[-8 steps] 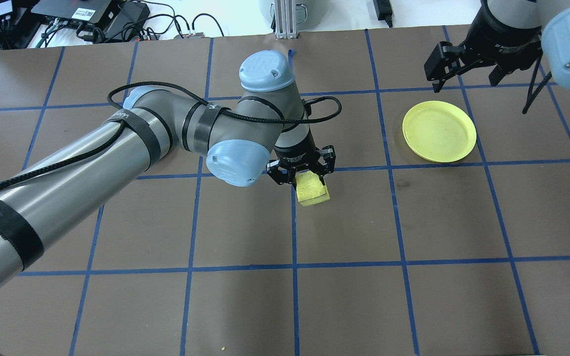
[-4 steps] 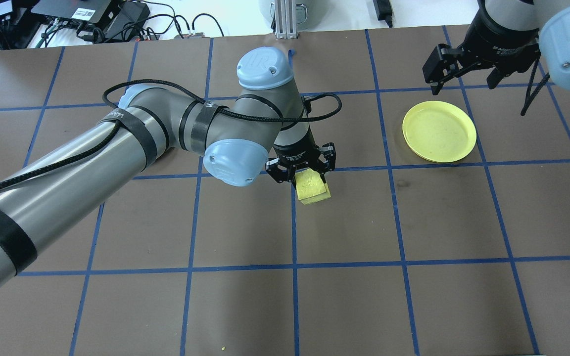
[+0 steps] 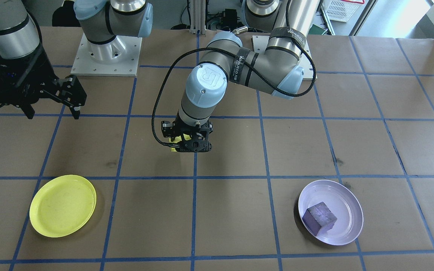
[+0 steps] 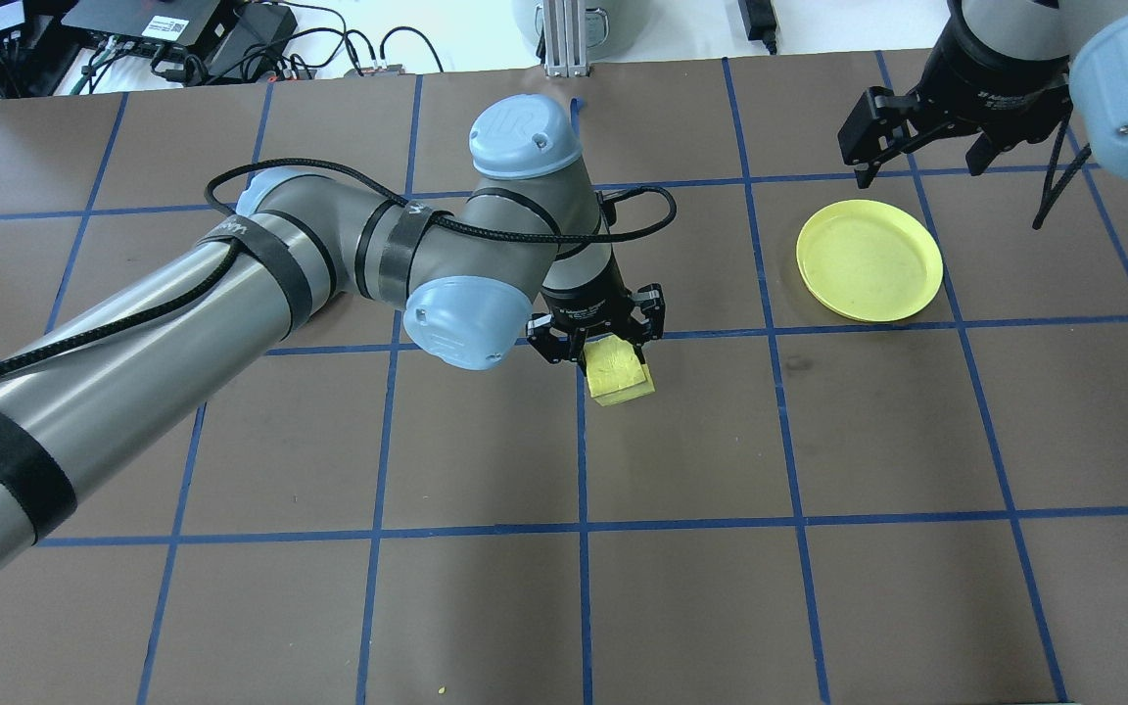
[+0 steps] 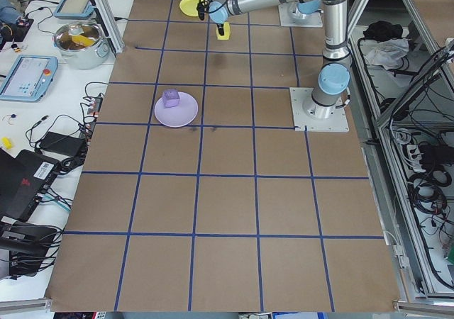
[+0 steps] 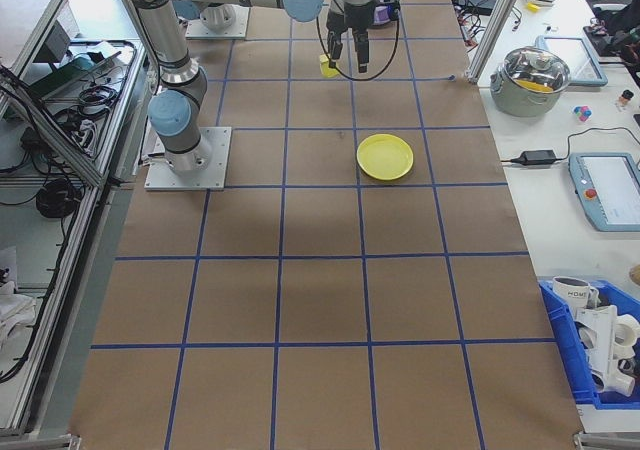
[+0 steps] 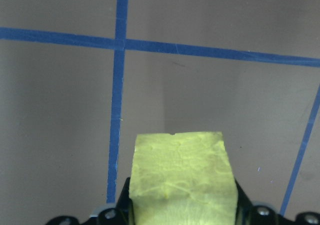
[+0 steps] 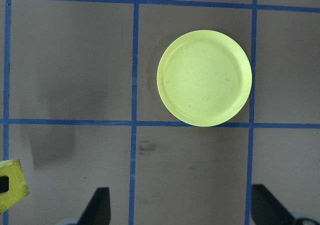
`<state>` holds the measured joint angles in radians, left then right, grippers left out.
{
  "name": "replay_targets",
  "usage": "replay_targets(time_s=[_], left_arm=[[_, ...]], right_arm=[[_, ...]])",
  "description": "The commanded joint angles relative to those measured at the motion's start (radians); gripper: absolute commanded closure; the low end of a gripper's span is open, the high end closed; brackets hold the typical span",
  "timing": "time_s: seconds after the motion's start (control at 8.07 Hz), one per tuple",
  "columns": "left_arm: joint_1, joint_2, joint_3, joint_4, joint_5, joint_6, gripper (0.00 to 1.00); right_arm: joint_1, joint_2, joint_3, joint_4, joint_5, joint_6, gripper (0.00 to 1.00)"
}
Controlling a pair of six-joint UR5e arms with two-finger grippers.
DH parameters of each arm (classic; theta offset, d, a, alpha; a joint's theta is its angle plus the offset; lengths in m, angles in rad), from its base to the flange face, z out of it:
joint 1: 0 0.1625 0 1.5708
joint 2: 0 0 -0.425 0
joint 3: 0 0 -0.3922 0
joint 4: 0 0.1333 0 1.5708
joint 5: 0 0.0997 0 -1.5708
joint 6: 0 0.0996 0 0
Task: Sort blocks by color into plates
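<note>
The left gripper [image 4: 605, 345] was clenched on the yellow block [image 4: 619, 372], its fingers pressing two opposite sides of the cube near the middle of the table [image 4: 681, 597]. From the pictures it was not clear if the block touched the paper or was a little above it. The right gripper [image 4: 924, 147] hung with its jaws spread wide and nothing between them, just beyond the yellow plate [image 4: 869, 259]. The purple block [image 3: 319, 218] lay inside the lavender plate [image 3: 347, 208], well apart from the yellow plate.
</note>
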<state>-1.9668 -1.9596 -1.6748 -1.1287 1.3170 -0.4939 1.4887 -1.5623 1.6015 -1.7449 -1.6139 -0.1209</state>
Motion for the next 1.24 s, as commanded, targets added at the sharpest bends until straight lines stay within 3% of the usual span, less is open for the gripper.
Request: replay_targets(time_s=[0.0,0.12,0.37,0.74,1.12], left_arm=[[-0.003,-0.027,-0.003,0.016,-0.002,0.0,0.37],[-0.004,-0.028,-0.003,0.018,-0.002,-0.002,0.35],[-0.023,-0.035,-0.006,0.018,-0.001,-0.032,0.01],[-0.046,-0.082,-0.003,0.117,0.004,-0.069,0.0],[-0.027,-0.041,0.006,0.113,0.005,0.026,0.0]], right_arm=[[0.001,0.005,0.0,-0.004,0.012,0.003,0.0],[0.001,0.021,0.002,-0.004,0.015,0.001,0.0],[0.001,0.028,0.002,-0.002,0.017,-0.014,0.0],[0.002,0.028,0.003,-0.001,0.019,-0.017,0.0],[0.004,0.027,0.017,-0.004,0.051,-0.017,0.0]])
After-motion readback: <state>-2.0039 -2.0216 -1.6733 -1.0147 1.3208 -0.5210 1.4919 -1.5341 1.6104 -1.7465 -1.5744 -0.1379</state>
